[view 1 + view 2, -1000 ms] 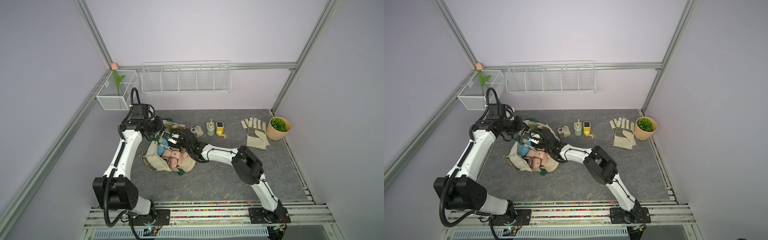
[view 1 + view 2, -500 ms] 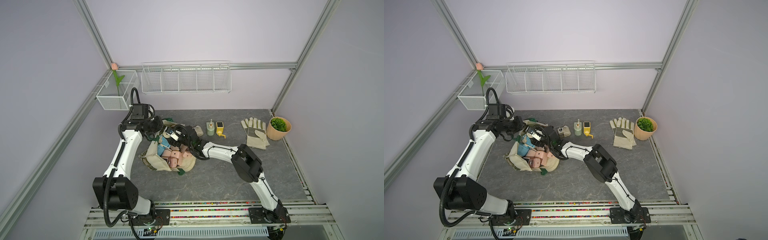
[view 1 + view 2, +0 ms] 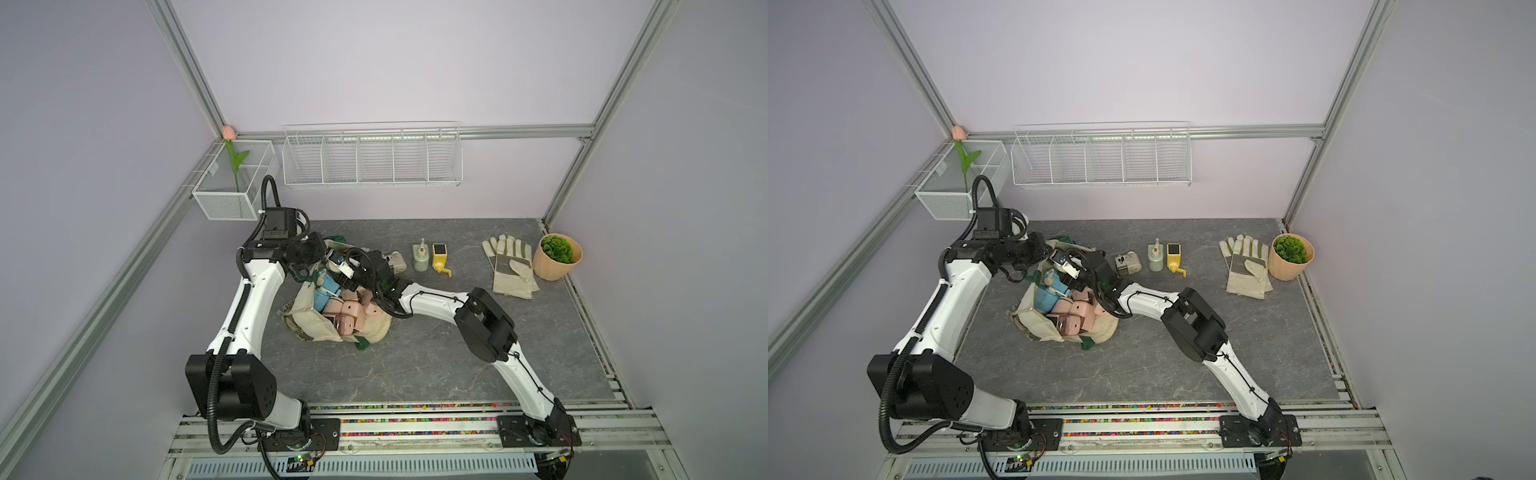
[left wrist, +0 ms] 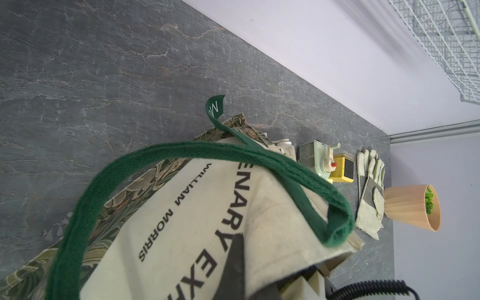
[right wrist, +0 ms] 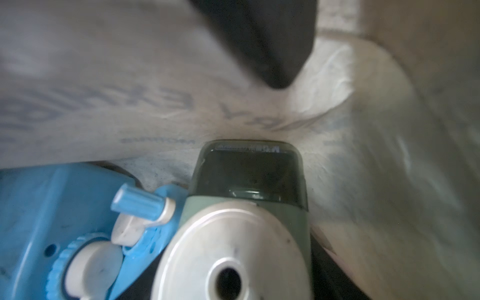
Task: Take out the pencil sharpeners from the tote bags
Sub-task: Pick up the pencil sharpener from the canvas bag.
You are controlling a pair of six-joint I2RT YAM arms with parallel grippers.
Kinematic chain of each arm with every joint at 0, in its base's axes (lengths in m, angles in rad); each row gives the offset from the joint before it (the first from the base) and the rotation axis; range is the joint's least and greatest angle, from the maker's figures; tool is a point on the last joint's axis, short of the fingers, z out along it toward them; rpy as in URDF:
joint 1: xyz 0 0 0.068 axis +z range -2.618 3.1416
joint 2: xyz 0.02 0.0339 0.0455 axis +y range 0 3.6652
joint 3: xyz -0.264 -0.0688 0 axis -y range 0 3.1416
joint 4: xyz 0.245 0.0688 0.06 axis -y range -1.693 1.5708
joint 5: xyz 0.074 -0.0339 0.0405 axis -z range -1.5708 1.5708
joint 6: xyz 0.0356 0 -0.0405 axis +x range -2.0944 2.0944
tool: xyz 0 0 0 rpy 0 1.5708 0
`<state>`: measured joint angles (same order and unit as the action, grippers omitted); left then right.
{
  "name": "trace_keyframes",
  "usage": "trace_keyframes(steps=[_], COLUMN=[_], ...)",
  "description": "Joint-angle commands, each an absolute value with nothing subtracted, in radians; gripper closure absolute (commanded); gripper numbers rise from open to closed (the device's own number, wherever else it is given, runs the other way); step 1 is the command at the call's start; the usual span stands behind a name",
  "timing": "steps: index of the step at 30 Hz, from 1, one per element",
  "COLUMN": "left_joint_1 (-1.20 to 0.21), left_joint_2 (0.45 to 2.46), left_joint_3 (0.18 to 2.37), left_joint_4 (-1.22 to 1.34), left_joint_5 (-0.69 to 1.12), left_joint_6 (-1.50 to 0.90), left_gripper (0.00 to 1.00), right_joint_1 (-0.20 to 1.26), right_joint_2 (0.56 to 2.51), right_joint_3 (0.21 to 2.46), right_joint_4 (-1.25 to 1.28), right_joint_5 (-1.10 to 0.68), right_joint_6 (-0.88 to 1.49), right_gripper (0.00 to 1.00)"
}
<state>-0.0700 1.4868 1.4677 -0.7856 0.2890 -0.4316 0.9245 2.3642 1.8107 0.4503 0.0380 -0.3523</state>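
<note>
The cream tote bag lies on its side, mouth open, with pink and blue pencil sharpeners inside. My left gripper is shut on the tote's canvas rim and holds it up. Reaching into the mouth, my right gripper has its jaws either side of a pale green pencil sharpener, next to a blue one. Three more sharpeners stand on the table behind the bag: cream, green and yellow.
Pale work gloves and a tan plant pot sit at the back right. A white wire shelf hangs on the back wall and a mesh basket holding a tulip on the left wall. The green handle loops over the bag.
My right gripper has edged a little further back inside the tote's mouth. The left arm and the bag have stayed where they were.
</note>
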Motion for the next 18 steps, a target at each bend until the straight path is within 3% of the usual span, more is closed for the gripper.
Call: trace_keyframes(steps=[1, 11, 18], left_joint_1=[-0.069, -0.069, -0.071], left_joint_2=[1.466, 1.468, 1.483], left_joint_3=[1.469, 1.465, 1.470], left_joint_4=[-0.828, -0.822, -0.815], left_joint_5=[0.304, 0.303, 0.296], left_joint_6=[-0.426, -0.430, -0.437], left_gripper=[1.00, 1.00, 1.00], right_joint_1=[0.908, 0.925, 0.925], right_joint_2=[2.360, 2.211, 2.065], right_joint_3=[1.785, 1.609, 1.479], right_joint_4=[0.492, 0.556, 0.522], right_joint_5=[0.026, -0.033, -0.098], right_joint_6=[-0.361, -0.345, -0.264], right_gripper=[0.43, 0.61, 0.65])
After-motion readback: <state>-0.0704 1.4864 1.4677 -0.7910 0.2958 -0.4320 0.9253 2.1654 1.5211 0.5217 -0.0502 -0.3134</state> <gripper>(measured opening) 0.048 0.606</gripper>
